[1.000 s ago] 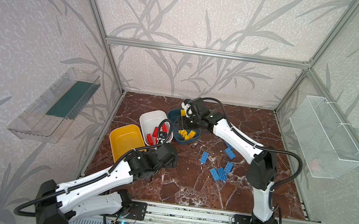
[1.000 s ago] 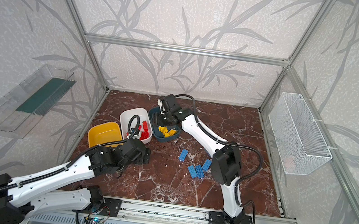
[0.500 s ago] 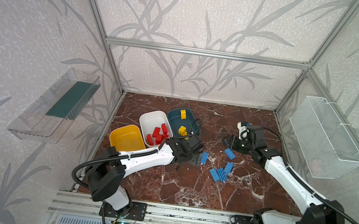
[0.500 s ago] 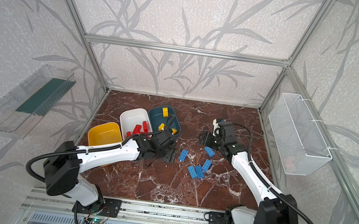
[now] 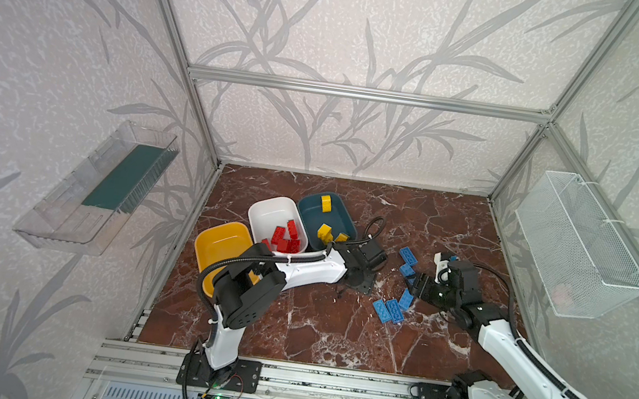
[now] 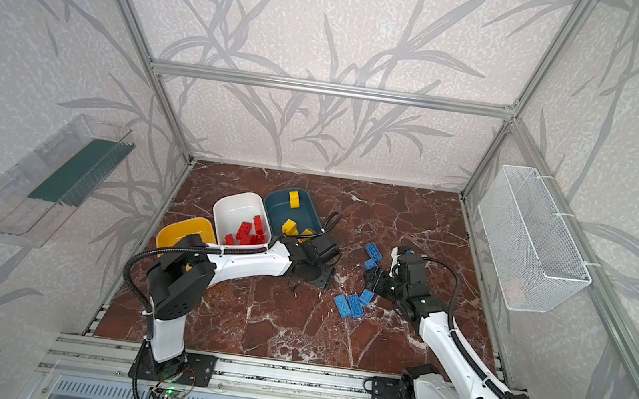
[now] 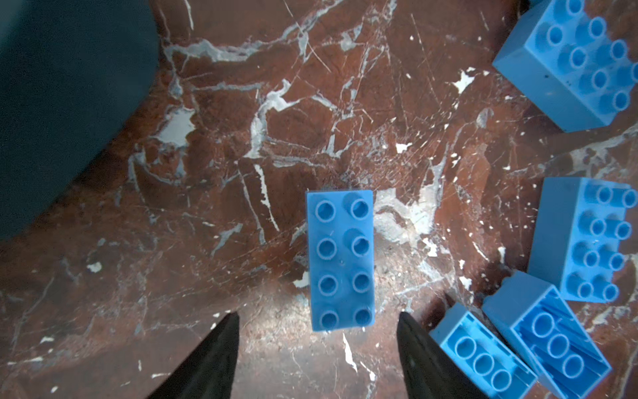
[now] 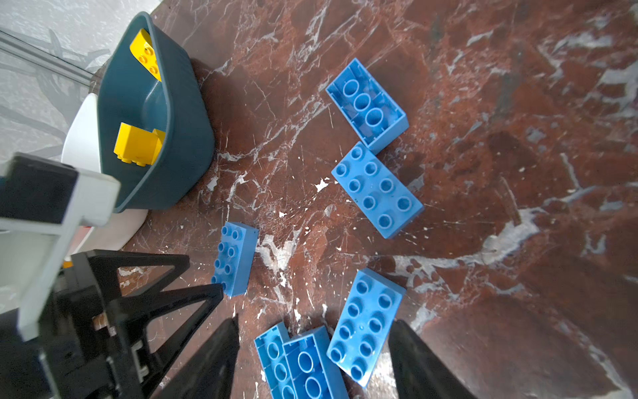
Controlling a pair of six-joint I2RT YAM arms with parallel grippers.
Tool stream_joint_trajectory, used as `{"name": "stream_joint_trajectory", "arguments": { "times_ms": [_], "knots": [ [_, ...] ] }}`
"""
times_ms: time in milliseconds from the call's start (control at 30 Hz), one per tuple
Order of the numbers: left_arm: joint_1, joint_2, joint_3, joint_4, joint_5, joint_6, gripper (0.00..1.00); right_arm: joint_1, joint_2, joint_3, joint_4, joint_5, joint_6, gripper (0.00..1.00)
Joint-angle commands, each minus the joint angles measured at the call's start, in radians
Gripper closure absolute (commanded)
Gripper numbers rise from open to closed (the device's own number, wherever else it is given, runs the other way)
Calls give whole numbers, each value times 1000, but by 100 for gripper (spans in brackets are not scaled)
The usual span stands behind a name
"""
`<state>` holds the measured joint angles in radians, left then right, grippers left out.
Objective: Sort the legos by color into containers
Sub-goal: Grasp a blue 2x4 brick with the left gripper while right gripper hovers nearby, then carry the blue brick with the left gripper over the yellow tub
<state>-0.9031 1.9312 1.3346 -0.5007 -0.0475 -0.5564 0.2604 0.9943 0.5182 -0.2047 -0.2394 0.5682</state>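
Observation:
Several blue legos (image 5: 407, 255) lie loose on the marble floor right of centre. My left gripper (image 7: 317, 314) is open, low over the floor, with a long blue lego (image 7: 341, 262) studs-up just beyond its fingertips. My right gripper (image 8: 314, 322) is open over a cluster; two upturned blue legos (image 8: 300, 362) and a studs-up one (image 8: 366, 324) lie between its fingers, ungripped. Red legos (image 5: 283, 237) fill the white container (image 5: 266, 208). Yellow legos (image 5: 324, 230) sit in the teal container (image 5: 343, 216). The yellow container (image 5: 215, 243) holds nothing that shows.
The left arm (image 5: 308, 268) stretches across in front of the white and teal tubs. The left gripper (image 8: 203, 276) works close beside the right one. A wire basket (image 5: 579, 251) hangs on the right wall, a clear tray (image 5: 101, 188) on the left.
The left arm swung from beside the yellow container across to the blue legos, its jaws narrowing. The right arm left the teal container and came down over the blue cluster.

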Motion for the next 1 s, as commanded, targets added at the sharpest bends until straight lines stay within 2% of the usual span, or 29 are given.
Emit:
{"name": "stream_joint_trajectory", "arguments": {
  "times_ms": [0, 433, 633, 800, 967],
  "knots": [
    [-3, 33, 56, -36, -10, 33, 29, -4, -51, -10, 13, 3, -8, 30],
    [-3, 134, 143, -83, -20, 40, 51, -4, -125, -5, -26, 29, -25, 30],
    [-3, 141, 152, -87, -11, 46, 70, -4, -148, -8, -24, 28, -24, 30],
    [-7, 96, 111, -76, -12, 18, 71, -3, -112, -9, -6, 1, -25, 30],
    [-8, -41, 35, -71, -38, -3, 71, 45, -96, 25, -11, 6, -31, 30]
  ]
}}
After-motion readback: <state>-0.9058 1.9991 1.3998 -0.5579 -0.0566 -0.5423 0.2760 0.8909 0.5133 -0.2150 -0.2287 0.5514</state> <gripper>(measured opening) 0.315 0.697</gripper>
